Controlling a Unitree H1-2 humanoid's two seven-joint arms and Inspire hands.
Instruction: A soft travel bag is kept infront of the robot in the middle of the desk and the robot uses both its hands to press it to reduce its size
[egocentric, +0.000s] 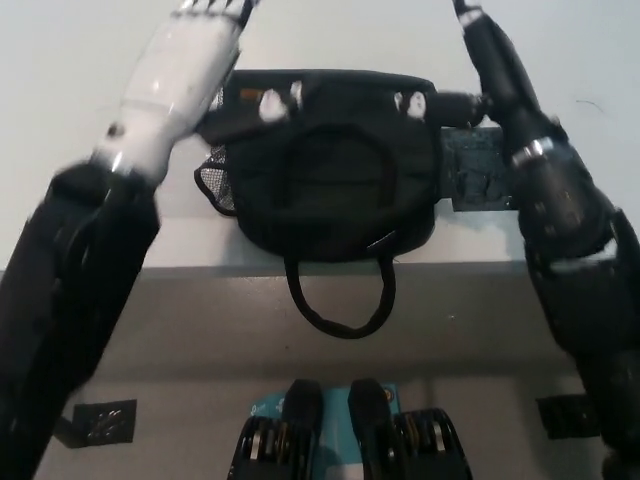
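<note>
bag sits at the near edge of the white counter, roughly mid-frame, w/ its loop handle hanging off the edge toward the robot. neither robot hand is on it right now: left robot hand is up at the top left, mostly in view, only its fingertips at the frame's edge, forearm slanting over the bag's left end; right robot hand is up at the top right, arm running alongside the bag's right end. both hands are released. neither one is grasping the bag.

progress, as a judgement: bag looks plump and spread out, not obviously squashed, so the press isn't in effect at this moment. what's left: draw both hands back from the bag toward the robot. the press has been made, earlier pics show both hands down on the bag.

orientation: long axis runs left-right, parallel w/ the counter edge. handle side faces the robot, flat back edge faces away. mesh pocket at its left end, dark mat just beside its right end.
</note>
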